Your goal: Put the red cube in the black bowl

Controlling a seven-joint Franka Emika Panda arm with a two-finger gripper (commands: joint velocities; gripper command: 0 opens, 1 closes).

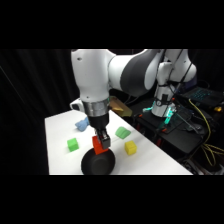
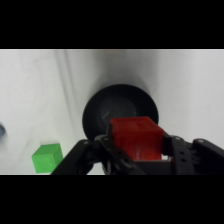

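Observation:
The red cube (image 1: 98, 145) (image 2: 136, 137) is held between the fingers of my gripper (image 1: 100, 144) (image 2: 137, 150), which is shut on it. It hangs above the black bowl (image 1: 98, 163) (image 2: 120, 107). In the wrist view the bowl lies directly beyond the cube, round and matte, with nothing visible inside it. The black linkage of the gripper hides the bowl's near part.
A green cube (image 1: 73, 145) (image 2: 47, 157) sits left of the bowl. A second green block (image 1: 122, 132) and a yellow cube (image 1: 130, 147) lie to the right. A blue object (image 1: 81, 125) stands behind. Electronics and cables sit off the table's right edge.

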